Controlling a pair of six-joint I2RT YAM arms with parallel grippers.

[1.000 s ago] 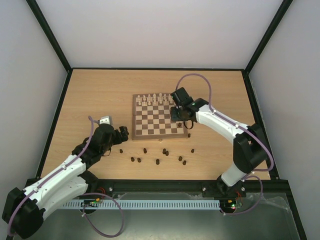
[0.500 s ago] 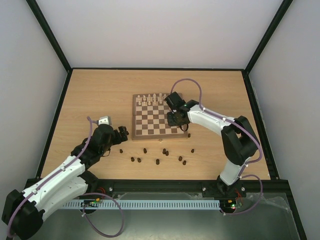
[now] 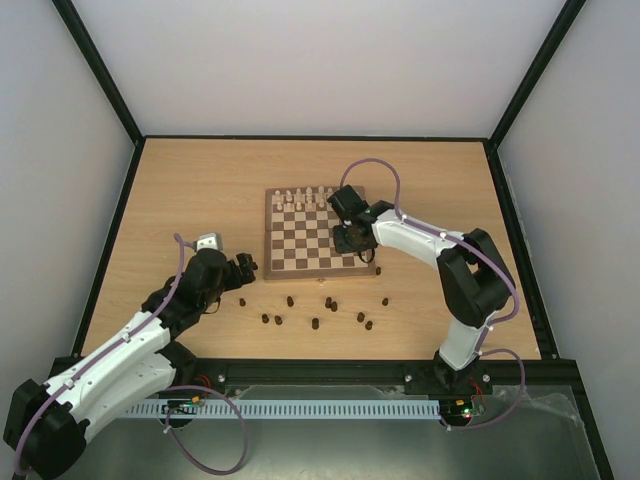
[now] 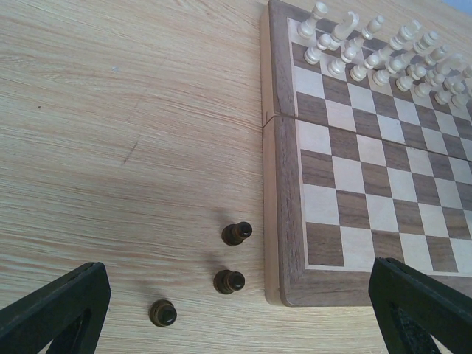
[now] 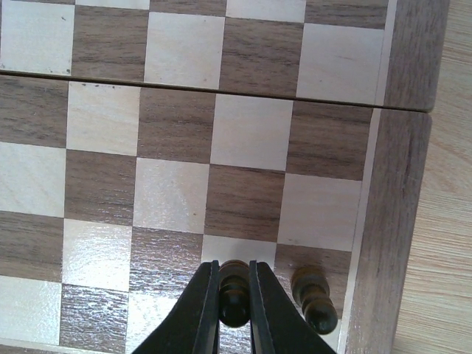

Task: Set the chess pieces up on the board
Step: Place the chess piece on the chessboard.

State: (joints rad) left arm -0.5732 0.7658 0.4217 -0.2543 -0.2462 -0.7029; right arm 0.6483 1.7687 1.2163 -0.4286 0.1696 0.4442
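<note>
The board [image 3: 300,242] lies mid-table with cream-white chessmen [image 3: 305,198] on its far rows. My right gripper [image 3: 352,240] is over the board's near right corner, shut on a dark chess piece [image 5: 234,293] held low over the near squares. A second dark piece [image 5: 315,299] stands on the right-edge square just short of the corner beside it. Several dark pieces [image 3: 315,323] stand scattered on the table in front of the board. My left gripper [image 3: 245,267] is open and empty by the board's near left corner, above three dark pieces [image 4: 228,281].
The board's raised wooden border [image 4: 280,184] runs between the left gripper and the squares. One dark piece [image 3: 379,270] stands against the board's near right edge. Black frame rails edge the table.
My right gripper has moved a little left and nearer over the board's near right squares, with the dark piece in it. The left arm has barely moved.
</note>
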